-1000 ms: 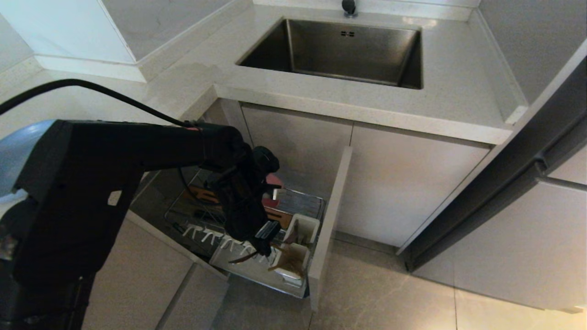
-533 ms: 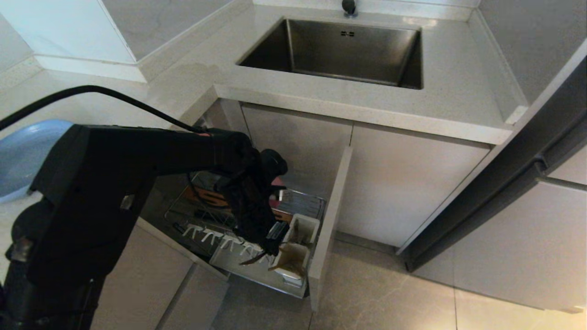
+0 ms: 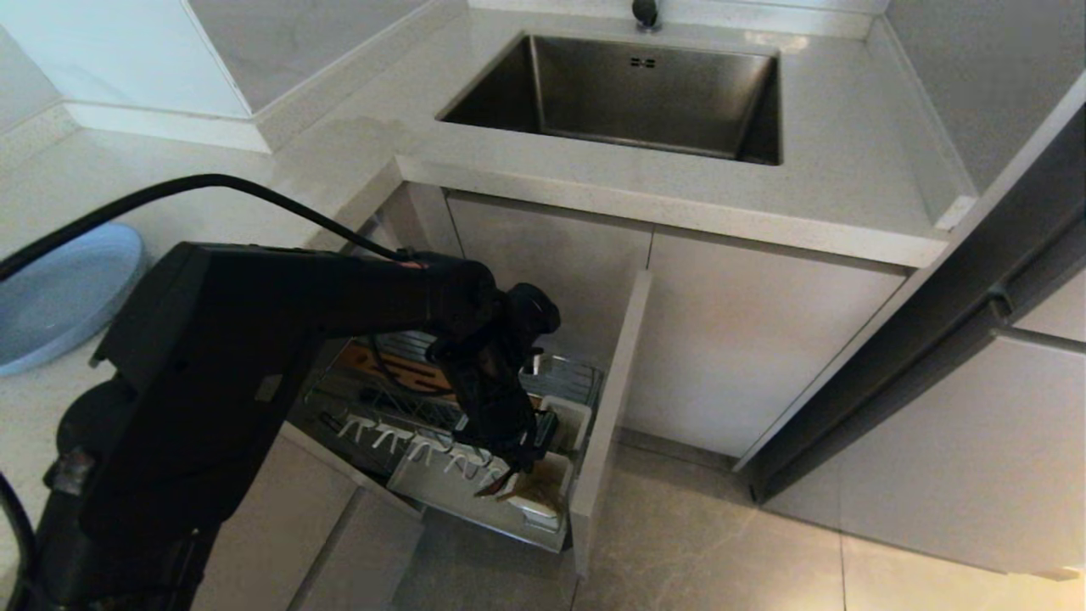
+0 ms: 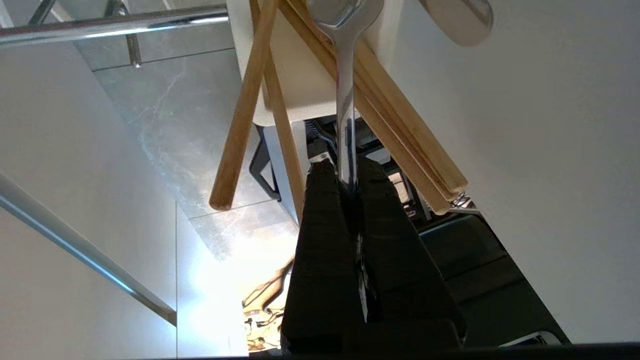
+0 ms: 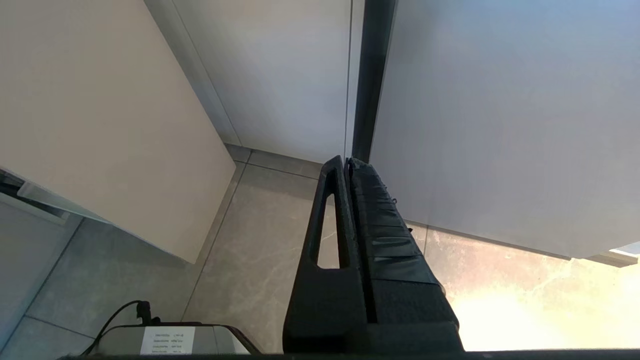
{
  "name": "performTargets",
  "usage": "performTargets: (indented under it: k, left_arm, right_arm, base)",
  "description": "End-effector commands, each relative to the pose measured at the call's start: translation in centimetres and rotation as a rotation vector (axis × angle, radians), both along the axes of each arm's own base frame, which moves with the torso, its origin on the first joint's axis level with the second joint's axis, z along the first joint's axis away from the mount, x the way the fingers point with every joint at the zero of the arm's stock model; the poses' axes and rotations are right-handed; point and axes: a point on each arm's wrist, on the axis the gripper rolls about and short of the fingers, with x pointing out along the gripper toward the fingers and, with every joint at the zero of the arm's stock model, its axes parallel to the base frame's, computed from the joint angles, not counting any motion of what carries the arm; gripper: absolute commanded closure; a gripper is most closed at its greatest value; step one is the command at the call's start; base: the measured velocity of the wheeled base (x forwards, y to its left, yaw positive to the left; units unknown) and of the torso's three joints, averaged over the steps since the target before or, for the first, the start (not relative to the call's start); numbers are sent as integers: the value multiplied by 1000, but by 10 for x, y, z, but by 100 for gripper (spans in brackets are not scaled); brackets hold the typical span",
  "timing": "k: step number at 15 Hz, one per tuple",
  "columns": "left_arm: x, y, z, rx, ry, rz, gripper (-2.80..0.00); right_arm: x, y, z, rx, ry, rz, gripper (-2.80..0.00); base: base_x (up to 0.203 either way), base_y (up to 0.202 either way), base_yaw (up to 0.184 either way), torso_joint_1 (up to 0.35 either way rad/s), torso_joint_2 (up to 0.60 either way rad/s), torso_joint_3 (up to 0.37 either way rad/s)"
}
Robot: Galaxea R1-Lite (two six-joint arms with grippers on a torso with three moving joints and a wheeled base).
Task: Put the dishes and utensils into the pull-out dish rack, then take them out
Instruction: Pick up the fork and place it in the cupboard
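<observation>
The left arm has edged right and down since a second ago, bringing the left gripper [image 3: 519, 462] a little farther over the near utensil cup [image 3: 543, 496], and as it clears out of the way the pale-blue plate [image 3: 64, 293] comes fully into sight on the counter at far left. That plate sits untouched on the worktop, so it looks not yet loaded. Moving right, the pull-out dish rack [image 3: 509, 526] stands drawn out of the cabinet, its beige front panel [image 3: 607, 424] at the outer end. The gripper hangs tip-down over the cup, pinched tight on the spoon [image 4: 345, 125] by the handle, bowl end leading into the cup, probably so it drops in upright. In the wrist view the light-wood chopsticks [image 4: 395, 145] already lean in that cup [image 4: 295, 75], crossing just beside the spoon's shaft. The pink bowl I can't make out; the arm hides that part of the rack. The spoon seems to be mid-insertion. Far right, out of the head view, the right gripper [image 5: 348, 167] hangs parked above the floor, fingers pressed together on nothing.
</observation>
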Motion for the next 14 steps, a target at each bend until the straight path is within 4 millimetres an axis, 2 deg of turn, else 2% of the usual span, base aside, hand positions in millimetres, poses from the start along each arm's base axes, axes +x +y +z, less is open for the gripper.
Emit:
performTargets:
  k: [1,14]
  left_arm:
    - [-1,0,0,9,4,3,0]
    - [0,-1,-2,12,4,5,0]
  right_arm:
    - [0,0,0,0,-1,0,0]
    - [0,0,0,0,-1,0,0]
  base:
    - [0,0,0,0,0,0]
    - [0,0,0,0,0,0]
